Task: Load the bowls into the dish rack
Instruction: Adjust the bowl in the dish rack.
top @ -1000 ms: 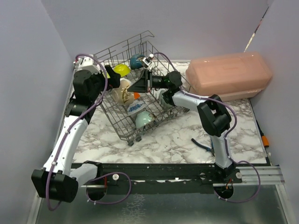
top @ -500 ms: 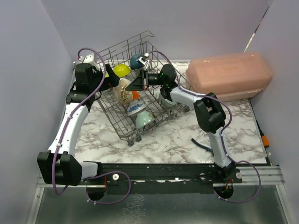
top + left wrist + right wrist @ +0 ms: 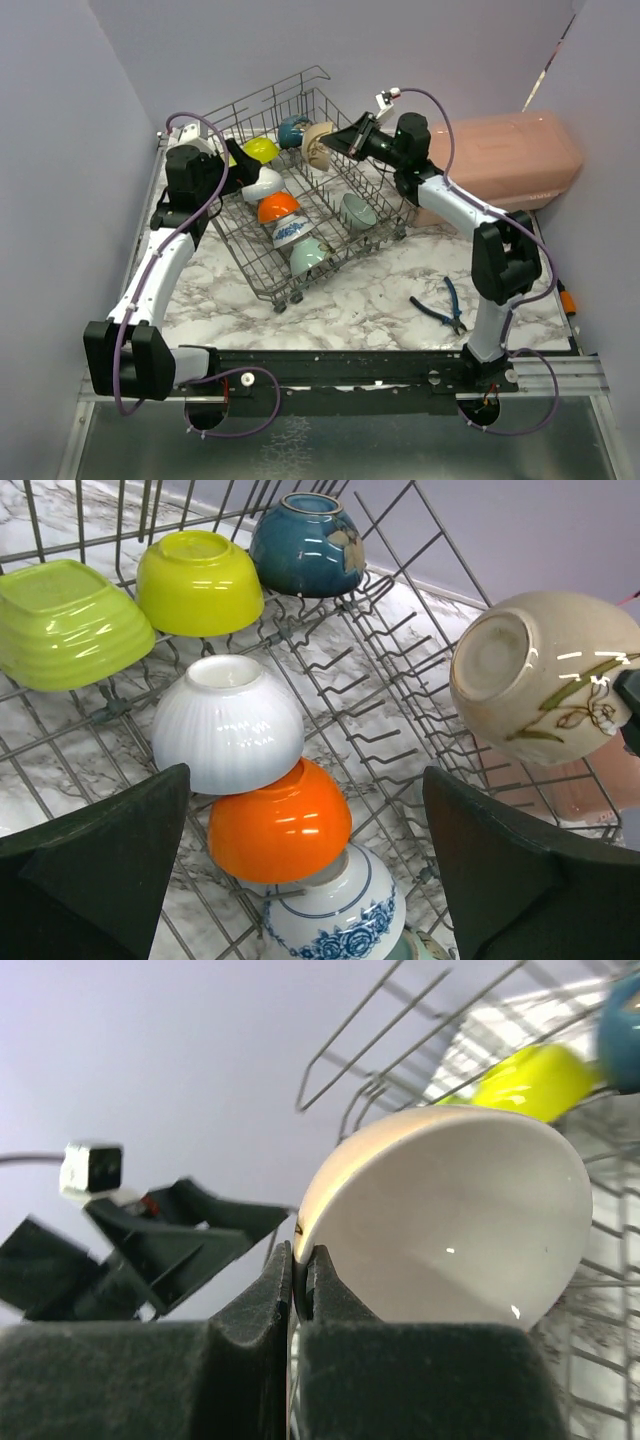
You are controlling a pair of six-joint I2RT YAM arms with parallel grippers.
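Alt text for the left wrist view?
A beige bowl hangs over the dish rack at right, base toward camera. A white bowl, orange bowl and patterned bowl line up between the open fingers of the left gripper.

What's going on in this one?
The right gripper is shut on the rim of a beige bowl, holding it above the rack. The left gripper hangs open over the white bowl, which sits in the rack among other bowls.
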